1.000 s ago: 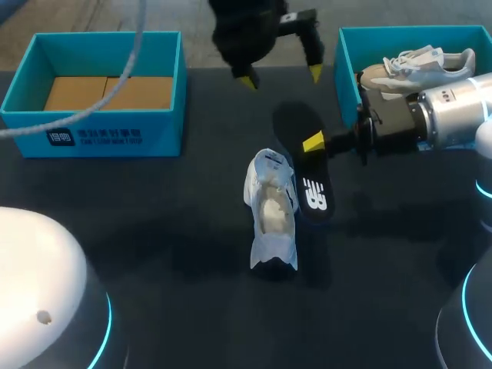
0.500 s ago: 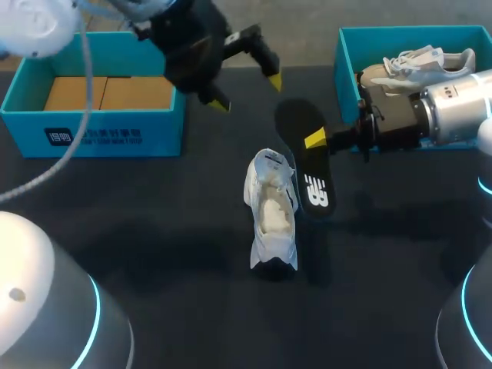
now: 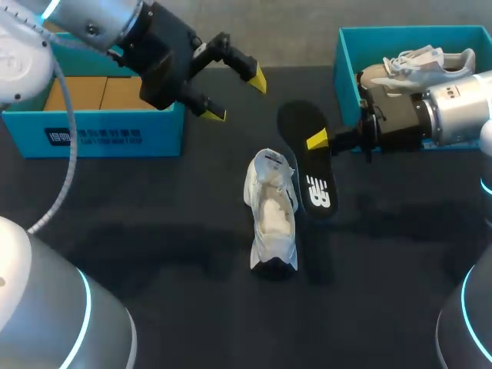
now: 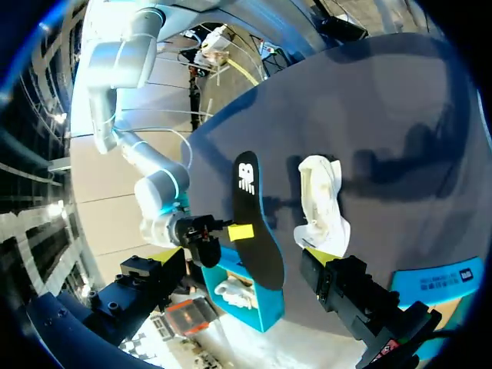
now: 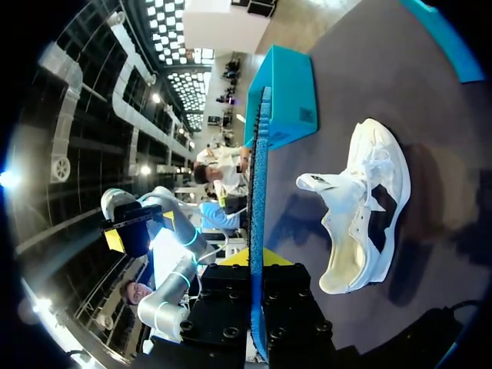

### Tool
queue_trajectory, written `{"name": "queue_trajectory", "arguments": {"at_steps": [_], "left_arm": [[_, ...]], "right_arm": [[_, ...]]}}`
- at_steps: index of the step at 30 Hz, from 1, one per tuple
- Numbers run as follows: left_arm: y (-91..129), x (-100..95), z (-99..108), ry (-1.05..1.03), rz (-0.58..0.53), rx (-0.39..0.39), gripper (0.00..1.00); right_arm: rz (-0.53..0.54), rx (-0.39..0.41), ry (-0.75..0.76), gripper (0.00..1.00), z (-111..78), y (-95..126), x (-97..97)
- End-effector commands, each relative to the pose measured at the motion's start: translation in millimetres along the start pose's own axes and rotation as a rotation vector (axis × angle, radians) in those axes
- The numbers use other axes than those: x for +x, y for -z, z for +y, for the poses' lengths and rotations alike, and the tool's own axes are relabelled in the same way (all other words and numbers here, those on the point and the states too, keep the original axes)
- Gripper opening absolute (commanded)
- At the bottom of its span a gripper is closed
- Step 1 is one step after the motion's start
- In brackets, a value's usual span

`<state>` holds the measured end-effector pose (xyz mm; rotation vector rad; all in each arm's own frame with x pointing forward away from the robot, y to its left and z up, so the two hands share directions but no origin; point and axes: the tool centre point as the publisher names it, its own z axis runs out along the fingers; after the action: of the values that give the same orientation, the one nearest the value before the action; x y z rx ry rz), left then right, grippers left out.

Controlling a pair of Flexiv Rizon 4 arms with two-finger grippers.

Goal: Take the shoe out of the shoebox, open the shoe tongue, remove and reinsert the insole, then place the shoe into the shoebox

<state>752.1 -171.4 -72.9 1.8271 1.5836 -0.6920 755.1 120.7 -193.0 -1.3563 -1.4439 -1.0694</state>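
Left end effector (image 3: 235,96), spread and empty, had swung clear of the insole (image 3: 311,173) toward the left shoebox (image 3: 115,137). Right end effector (image 3: 317,141) kept pinching the insole beside the shoe (image 3: 273,211) on the tabletop (image 3: 154,231), so reinsertion seemed next.

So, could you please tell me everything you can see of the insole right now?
The insole is out of the white shoe, a long thin foam-like piece, black on top with a white logo toward its near end; in the right wrist view its edge looks textured blue. The right gripper is shut on one long edge about midway, a yellow tip on its top face. It sits roughly level close beside the shoe; whether it touches the table is unclear.
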Motion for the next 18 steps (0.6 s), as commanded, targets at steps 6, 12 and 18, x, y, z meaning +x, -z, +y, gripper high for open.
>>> {"name": "queue_trajectory", "arguments": {"at_steps": [6, 12, 18], "left_arm": [[-6, 6.8, -1, 0.045, -0.138, -0.029, 1.0], [-16, 14.7, -2, 0.074, -0.275, -0.056, 1.0], [-27, 26.9, -4, 0.111, -0.379, -0.052, 1.0]], "right_arm": [[0.073, -0.018, 0.014, 0.0, -1.8, 1, 4.0], [0.084, -0.03, 0.027, 0.0, 1.7, 1, 11.0], [0.145, -0.048, 0.038, 0.0, 4.2, 2, 18.5]]}}
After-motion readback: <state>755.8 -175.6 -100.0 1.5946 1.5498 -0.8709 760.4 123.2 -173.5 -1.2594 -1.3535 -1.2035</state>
